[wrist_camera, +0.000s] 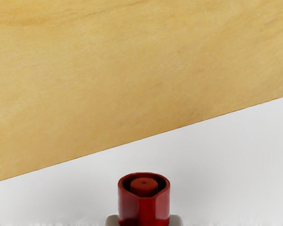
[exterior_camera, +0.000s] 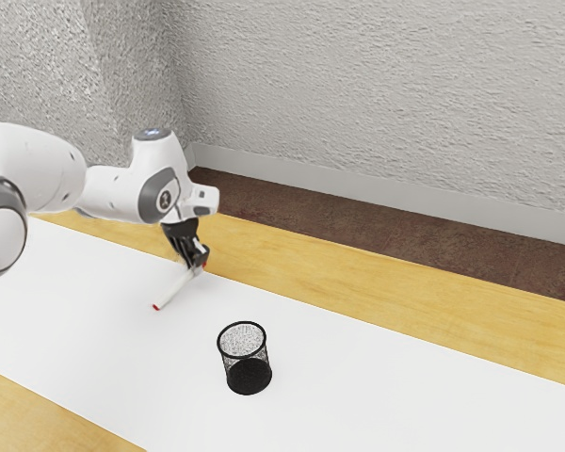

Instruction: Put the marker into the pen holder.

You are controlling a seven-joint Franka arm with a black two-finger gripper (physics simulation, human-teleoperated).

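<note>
The gripper (exterior_camera: 201, 259) is left of and beyond the pen holder in the exterior view, low over the white surface and shut on the marker near one red end. The marker (exterior_camera: 176, 288) is white with red ends; it slants from the gripper down toward the exterior view's lower left. Whether its far tip touches the surface I cannot tell. In the wrist view the marker's red end (wrist_camera: 144, 207) stands close under my hand. The pen holder (exterior_camera: 244, 353), a black mesh cup, stands upright with its mouth up, apart from the marker.
A long white surface (exterior_camera: 405, 395) runs across the wooden table (exterior_camera: 358, 282), whose bare wood shows along both sides. Beyond the table are a dark brown strip (exterior_camera: 358, 226) and a rough grey wall (exterior_camera: 386, 94).
</note>
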